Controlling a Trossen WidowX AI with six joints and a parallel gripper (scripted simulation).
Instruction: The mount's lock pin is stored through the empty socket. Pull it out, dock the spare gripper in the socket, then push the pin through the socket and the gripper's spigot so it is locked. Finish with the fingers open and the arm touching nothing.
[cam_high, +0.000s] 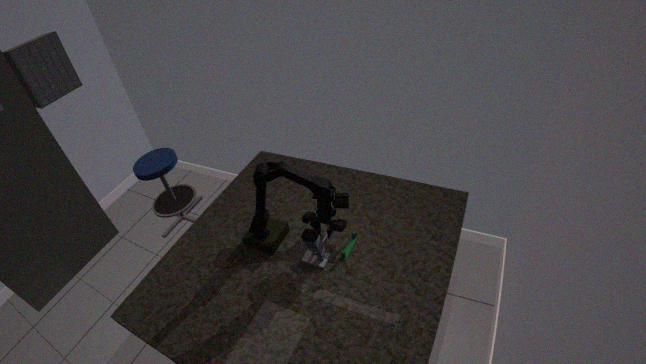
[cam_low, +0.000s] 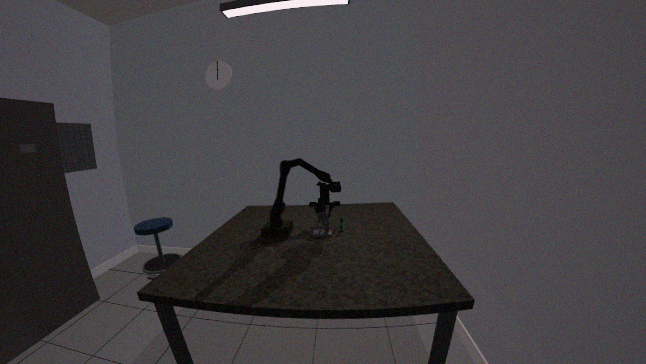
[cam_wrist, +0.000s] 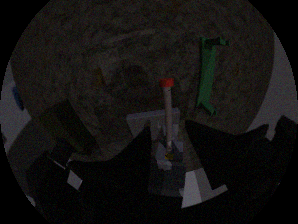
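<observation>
The mount is a small pale block on the dark table, right of the arm's base. The lock pin is a pale rod with a red head, standing out from the mount's socket in the wrist view. My gripper hangs straight over the mount, fingers part open on either side of the pin's near end, not gripping it. The green spare gripper lies flat on the table just right of the mount.
A blue stool stands on the floor left of the table. A dark cabinet fills the left wall. The scene is dim.
</observation>
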